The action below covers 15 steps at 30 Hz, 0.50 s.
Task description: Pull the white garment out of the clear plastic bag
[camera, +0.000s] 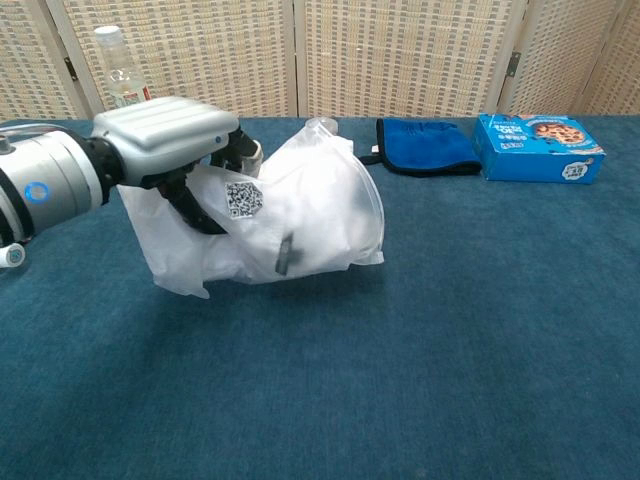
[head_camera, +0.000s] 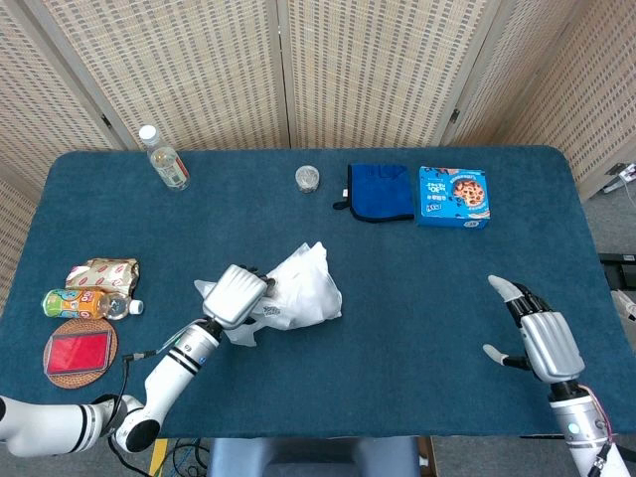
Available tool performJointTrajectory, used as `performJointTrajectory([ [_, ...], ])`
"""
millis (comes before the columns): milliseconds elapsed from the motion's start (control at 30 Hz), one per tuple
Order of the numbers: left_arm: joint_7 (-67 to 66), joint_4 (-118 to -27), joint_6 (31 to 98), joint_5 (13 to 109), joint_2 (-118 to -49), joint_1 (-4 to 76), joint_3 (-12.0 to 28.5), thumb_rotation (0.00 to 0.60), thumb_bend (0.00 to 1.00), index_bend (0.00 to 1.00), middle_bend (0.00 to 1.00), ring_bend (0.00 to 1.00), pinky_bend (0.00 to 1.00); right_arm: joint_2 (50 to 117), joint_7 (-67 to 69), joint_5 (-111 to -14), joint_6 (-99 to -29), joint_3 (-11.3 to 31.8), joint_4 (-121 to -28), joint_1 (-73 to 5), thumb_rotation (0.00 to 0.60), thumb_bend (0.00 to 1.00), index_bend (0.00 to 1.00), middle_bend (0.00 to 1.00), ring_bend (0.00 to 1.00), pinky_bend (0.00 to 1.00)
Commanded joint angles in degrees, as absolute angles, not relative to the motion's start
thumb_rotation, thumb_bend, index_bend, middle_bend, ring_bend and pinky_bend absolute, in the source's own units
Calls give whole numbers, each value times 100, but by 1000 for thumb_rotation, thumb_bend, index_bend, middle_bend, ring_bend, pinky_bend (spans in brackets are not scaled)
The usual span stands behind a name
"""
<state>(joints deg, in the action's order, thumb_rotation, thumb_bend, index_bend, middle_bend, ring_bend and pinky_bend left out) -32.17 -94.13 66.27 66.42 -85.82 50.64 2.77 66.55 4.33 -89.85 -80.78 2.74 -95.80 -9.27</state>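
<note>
The left robot hand [camera: 170,150], a ribbed silver shell with dark fingers [camera: 195,215], pinches the top left part of the bag [camera: 300,215], a crinkly clear plastic pouch. The bag's gripped end is raised off the worktop [head_camera: 417,298], which is covered in deep blue napped cloth, and its far edge is also lifted off that cloth. The white garment [camera: 330,225] sits folded inside the bag, soft and bunched, with a square printed code label [camera: 241,198] and a small dark tag [camera: 284,254] on the front. In the head view the bag [head_camera: 298,290] lies left of centre. The right robot hand [head_camera: 542,338] hovers at the near right edge, fingers spread, holding nothing.

Along the back stand a clear bottle [head_camera: 164,159], a small round jar [head_camera: 307,178], a folded blue cloth [head_camera: 381,192] and a flat blue box [head_camera: 453,196]. At the left edge lie snack packets [head_camera: 99,273], a second bottle [head_camera: 87,303] and a round woven coaster [head_camera: 79,349].
</note>
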Motion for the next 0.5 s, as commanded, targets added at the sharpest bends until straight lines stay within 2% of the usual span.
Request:
performJointTrajectory([
  [33, -3210, -9558, 6695, 6805, -8472, 4968, 257, 600, 291, 535, 637, 539, 619, 6610, 493, -8942, -8016, 358, -9702, -1013, 600, 49, 106, 166, 122, 284],
  [300, -3318, -9941, 6721, 7153, -8217, 4840, 257, 600, 292, 535, 637, 539, 619, 6492, 400, -8741, -7736, 646, -10122, -1332, 600, 45, 158, 233, 195, 337],
  [500, -3371, -10168, 6697, 7400, -8125, 4809, 313, 600, 291, 535, 637, 539, 619, 6494, 223, -8555, -7360, 849, -10281, -1677, 600, 16, 185, 241, 207, 347],
])
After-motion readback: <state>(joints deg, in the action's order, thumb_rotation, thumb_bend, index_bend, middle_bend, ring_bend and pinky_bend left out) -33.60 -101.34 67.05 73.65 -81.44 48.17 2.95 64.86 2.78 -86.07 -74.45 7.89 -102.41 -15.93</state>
